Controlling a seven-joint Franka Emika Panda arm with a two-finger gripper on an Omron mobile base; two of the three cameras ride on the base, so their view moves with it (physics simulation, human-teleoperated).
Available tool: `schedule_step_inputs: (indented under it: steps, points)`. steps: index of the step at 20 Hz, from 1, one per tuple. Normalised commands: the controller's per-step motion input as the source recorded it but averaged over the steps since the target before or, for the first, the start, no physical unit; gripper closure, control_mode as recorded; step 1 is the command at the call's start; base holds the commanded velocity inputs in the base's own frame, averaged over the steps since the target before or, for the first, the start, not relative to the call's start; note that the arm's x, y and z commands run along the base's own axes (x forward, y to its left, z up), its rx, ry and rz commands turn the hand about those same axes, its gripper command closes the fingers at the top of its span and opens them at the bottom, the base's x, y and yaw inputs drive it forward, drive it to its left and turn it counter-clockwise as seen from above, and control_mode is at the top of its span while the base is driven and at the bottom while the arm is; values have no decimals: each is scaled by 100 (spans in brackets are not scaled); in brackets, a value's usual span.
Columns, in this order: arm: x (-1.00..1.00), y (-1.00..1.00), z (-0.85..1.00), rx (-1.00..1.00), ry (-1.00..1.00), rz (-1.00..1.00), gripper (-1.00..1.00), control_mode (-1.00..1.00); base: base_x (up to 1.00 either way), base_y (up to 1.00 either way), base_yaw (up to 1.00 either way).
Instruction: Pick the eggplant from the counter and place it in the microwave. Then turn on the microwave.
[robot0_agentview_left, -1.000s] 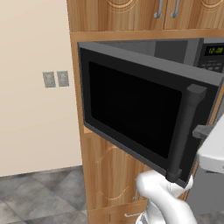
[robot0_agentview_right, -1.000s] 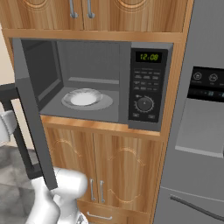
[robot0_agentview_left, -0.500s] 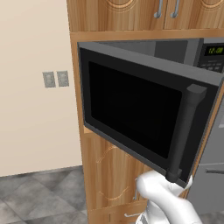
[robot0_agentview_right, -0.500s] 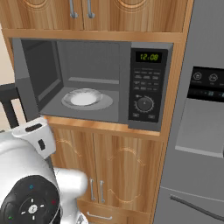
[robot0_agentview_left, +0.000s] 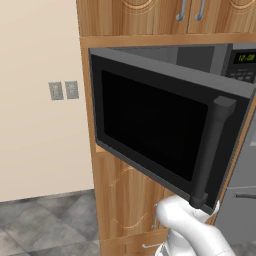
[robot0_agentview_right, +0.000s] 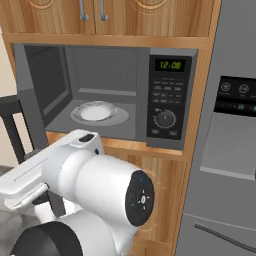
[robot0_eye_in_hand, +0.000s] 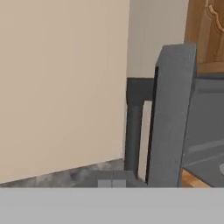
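**Microwave door swung wide, gripper shut and empty at its edge**

Seen from the left base view: microwave (robot0_agentview_left: 200, 65) set in a wooden cabinet column (robot0_agentview_left: 120, 200), black glass door (robot0_agentview_left: 150, 125) hanging open toward the camera, vertical bar handle (robot0_agentview_left: 207, 150) at its free edge. Two pale wall plates (robot0_agentview_left: 63, 90) on the beige wall to the left; grey tiled floor (robot0_agentview_left: 45, 225) below.

From the right base view: grey cavity laid bare, holding a round glass dish (robot0_agentview_right: 99, 112) with a pale centre on the grey turntable and nothing purple on it. Button panel (robot0_agentview_right: 169, 95) to the right of the cavity, green display lit above, round dial below. Grey refrigerator (robot0_agentview_right: 225, 125) just beside the cabinet. White arm joint large in the foreground.

From the hand view: gripper (robot0_eye_in_hand: 112, 183) low in the frame, two small fingertips pressed together, jaws fully closed with nothing between them. Straight ahead, the grey edge of the open door and its dark handle bar, beige wall behind.

Eggplant and counter: whereabouts not to be told from these views.
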Motion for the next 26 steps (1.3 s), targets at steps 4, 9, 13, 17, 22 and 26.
schedule_step_inputs:
  steps: [4, 9, 13, 17, 22, 26]
  points:
    - [28, -15, -8, 3, 0, 18, 100, -100, 0, 0, 0]
    - [32, -10, -8, 3, -1, 16, 100, -100, 0, 0, 0]
    - [34, -3, -11, 2, -4, 13, 100, -100, 0, 0, 0]
    - [29, 0, -4, 1, -5, 5, -100, -100, 0, 0, 0]
    - [27, -1, 0, 0, -5, 0, -100, -100, 0, 0, 0]
    - [32, -1, 0, 0, -1, 0, -100, -100, 0, 0, 0]
